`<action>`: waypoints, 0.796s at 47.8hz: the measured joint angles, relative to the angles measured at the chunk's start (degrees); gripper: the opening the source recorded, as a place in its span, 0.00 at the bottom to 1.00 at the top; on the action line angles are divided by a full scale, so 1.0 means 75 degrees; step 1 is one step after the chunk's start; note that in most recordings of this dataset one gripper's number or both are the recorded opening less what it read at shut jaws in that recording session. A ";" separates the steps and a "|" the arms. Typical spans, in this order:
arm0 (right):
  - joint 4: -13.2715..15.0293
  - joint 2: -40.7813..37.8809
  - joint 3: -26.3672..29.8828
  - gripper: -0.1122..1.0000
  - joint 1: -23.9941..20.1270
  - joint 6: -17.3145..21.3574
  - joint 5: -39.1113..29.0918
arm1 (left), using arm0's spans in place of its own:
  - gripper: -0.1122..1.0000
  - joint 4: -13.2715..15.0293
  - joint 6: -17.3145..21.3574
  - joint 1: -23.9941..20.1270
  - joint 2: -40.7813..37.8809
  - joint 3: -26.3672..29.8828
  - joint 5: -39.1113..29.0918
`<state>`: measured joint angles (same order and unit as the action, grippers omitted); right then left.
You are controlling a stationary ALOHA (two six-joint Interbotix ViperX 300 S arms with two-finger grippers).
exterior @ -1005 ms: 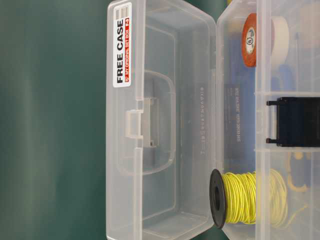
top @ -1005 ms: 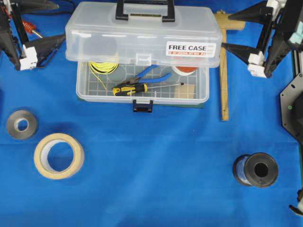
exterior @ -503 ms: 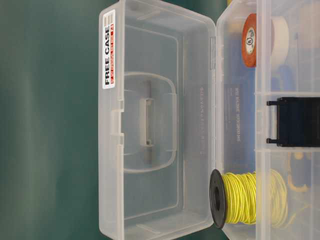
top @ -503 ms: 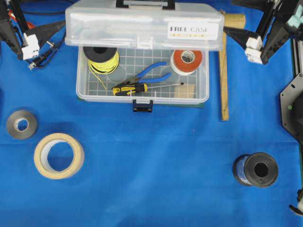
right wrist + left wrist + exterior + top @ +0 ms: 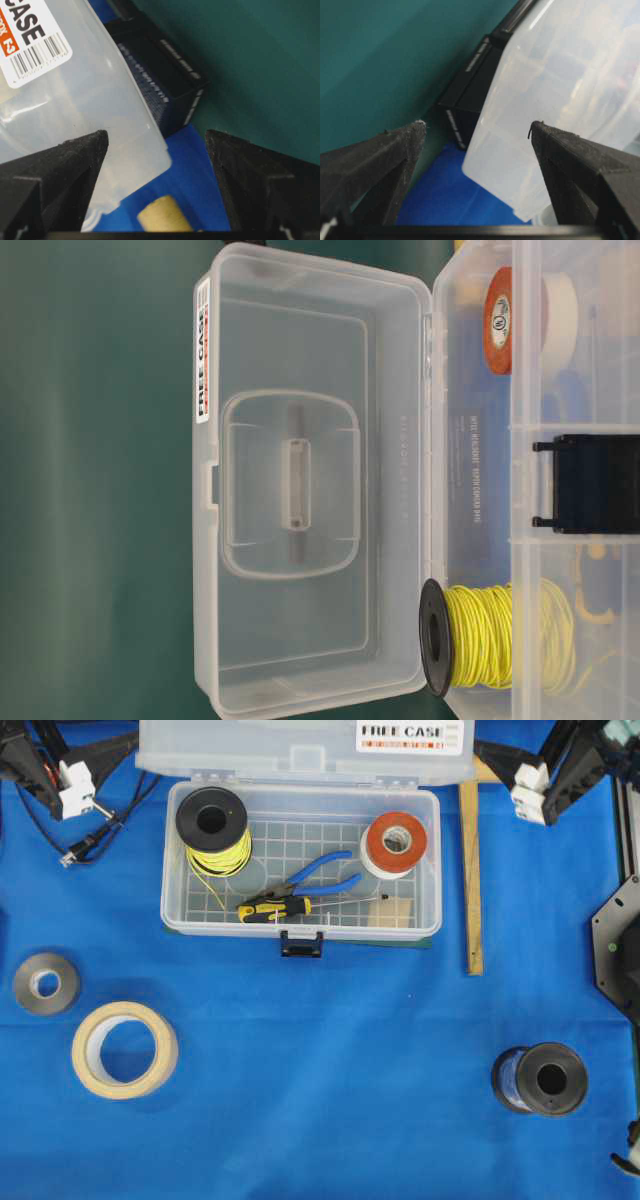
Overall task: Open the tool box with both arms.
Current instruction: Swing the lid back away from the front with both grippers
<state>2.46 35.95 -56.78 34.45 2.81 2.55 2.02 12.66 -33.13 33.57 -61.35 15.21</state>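
Note:
The tool box (image 5: 300, 931) stands open on the blue cloth, its black latch (image 5: 301, 944) hanging at the front. Its clear lid (image 5: 250, 755) with the "FREE CASE" sticker (image 5: 408, 733) is swung back to the far edge; the table-level view looks into the lid (image 5: 300, 640). My left gripper (image 5: 105, 750) is open beside the lid's left end, and the lid corner (image 5: 555, 100) shows between its fingers (image 5: 477, 125). My right gripper (image 5: 515, 750) is open at the lid's right end (image 5: 75, 100), which reaches in between its fingers (image 5: 156, 132). Neither grips anything.
Inside the box lie a yellow wire spool (image 5: 212, 825), orange tape (image 5: 395, 845), blue pliers (image 5: 325, 880) and a screwdriver (image 5: 275, 908). A wooden mallet (image 5: 472, 880) lies right of it. A grey roll (image 5: 45, 983), masking tape (image 5: 125, 1049) and black spool (image 5: 540, 1078) sit nearer.
The lid has swung further up and back, uncovering the box's inside. Both grippers have moved toward the far edge with it, staying open.

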 measured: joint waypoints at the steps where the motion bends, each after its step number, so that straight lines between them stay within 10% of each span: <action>1: 0.0000 -0.0059 0.0012 0.84 0.0047 0.0000 0.0035 | 0.90 -0.0012 0.0000 -0.0035 -0.0035 0.0012 0.0012; 38: -0.0012 -0.0855 0.0363 0.84 0.0715 0.0000 0.0328 | 0.90 -0.0012 0.0000 -0.0609 -0.0762 0.0398 0.0082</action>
<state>2.37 29.53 -54.05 39.81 2.81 5.01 1.93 12.66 -37.71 27.86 -58.36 15.82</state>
